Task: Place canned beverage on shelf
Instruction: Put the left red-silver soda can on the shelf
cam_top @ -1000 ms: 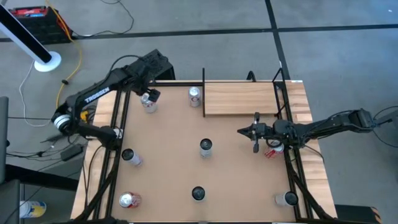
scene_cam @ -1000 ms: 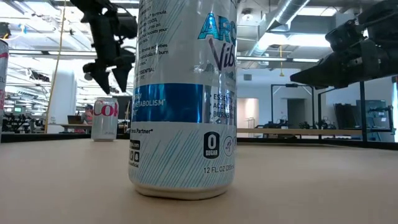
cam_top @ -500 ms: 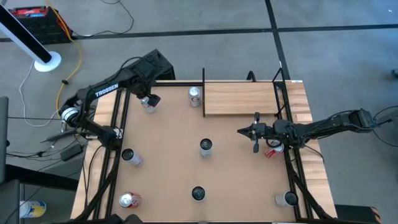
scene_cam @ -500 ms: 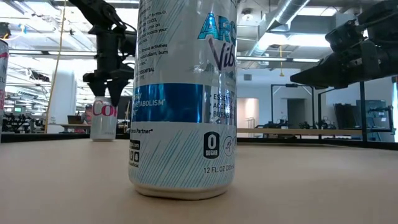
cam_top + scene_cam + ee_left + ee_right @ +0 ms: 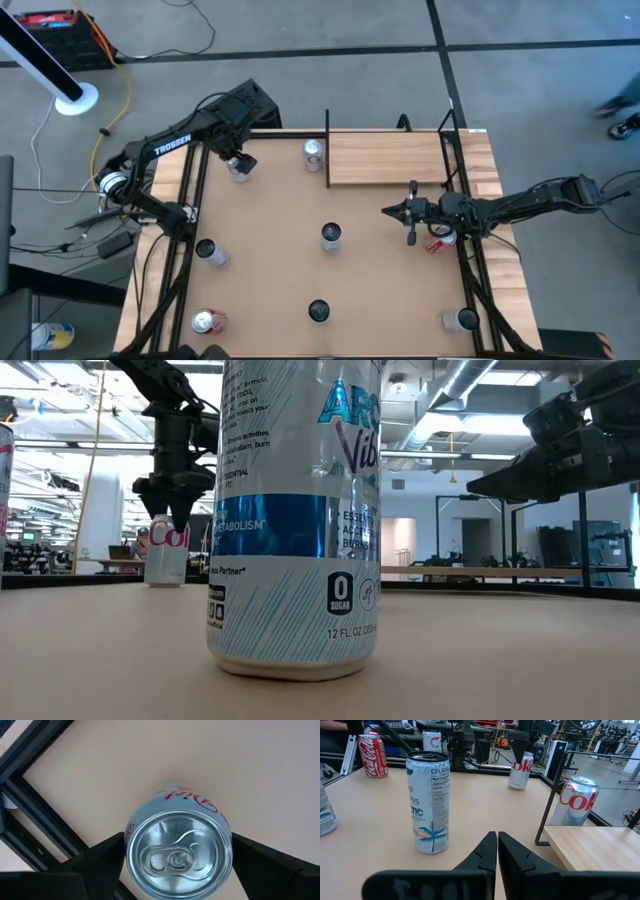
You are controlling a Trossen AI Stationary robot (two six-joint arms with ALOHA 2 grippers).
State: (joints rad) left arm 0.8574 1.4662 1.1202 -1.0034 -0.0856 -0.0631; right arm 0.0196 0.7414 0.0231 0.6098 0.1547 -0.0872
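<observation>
Left claw (image 5: 238, 163) straddles a Diet Coke can (image 5: 177, 852) near the desk's (image 5: 270, 270) far-left corner.

Its fingers (image 5: 95, 865) flank the upright can, spread wide, with contact not discernible. A second silver can (image 5: 314, 152) stands just beside the shelf (image 5: 388, 158), a light-wood plank at the far-right edge. The right claw (image 5: 388, 211) hangs clenched and empty near the right edge.

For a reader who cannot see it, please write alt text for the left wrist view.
Seen from straight above, a silver Diet Coke can stands upright on the tan tabletop, between the two dark fingers of the left pincer. The can's top is unopened.
</observation>
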